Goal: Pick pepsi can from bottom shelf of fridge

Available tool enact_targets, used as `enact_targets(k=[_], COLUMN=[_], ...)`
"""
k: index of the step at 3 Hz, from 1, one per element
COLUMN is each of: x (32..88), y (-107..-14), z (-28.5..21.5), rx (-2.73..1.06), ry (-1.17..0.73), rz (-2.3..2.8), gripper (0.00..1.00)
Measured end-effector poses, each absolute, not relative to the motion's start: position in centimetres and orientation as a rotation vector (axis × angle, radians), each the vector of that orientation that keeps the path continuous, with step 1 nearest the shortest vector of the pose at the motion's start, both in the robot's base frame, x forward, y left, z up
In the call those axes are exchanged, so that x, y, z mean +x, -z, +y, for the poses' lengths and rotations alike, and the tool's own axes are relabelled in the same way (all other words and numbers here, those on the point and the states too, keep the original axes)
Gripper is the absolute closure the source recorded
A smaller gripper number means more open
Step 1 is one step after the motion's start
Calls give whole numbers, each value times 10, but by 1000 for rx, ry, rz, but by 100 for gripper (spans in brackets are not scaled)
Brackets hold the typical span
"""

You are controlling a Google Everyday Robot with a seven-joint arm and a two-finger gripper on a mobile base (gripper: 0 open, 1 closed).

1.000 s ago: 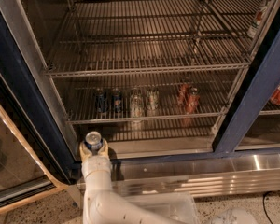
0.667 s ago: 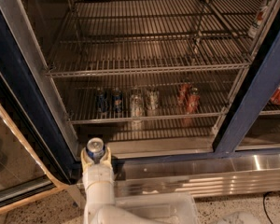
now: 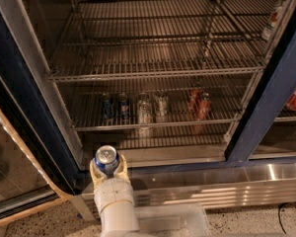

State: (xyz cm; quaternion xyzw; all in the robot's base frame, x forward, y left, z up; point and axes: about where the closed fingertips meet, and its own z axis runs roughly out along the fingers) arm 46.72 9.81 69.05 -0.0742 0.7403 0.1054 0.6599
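Observation:
My gripper [image 3: 107, 168] is at the lower left, in front of the fridge's [image 3: 266, 107] lower frame and outside it. Its pale fingers [image 3: 121, 170] are shut on a blue pepsi can [image 3: 106, 158], held upright with the silver top and pull tab facing up. Two more blue cans [image 3: 114, 106] stand at the left of the bottom shelf [image 3: 153, 126], well behind and above the gripper. My white arm [image 3: 116, 206] rises from the bottom edge.
Two silvery cans [image 3: 153, 108] and two red cans [image 3: 199, 102] also stand on the bottom shelf. A larger wire rack [image 3: 158, 70] lies above. The steel kick plate [image 3: 227, 186] runs across the bottom. The glass door [image 3: 15, 172] stands open at left.
My gripper, holding the can, has moved up and to the right, away from the shelf. The cans on the shelf have not moved.

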Motion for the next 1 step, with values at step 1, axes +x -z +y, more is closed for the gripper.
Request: enact_targets(k=[1], x=[457], y=[-705], z=[85], rx=[-191], ry=[-327], rz=[1658], gripper=[100])
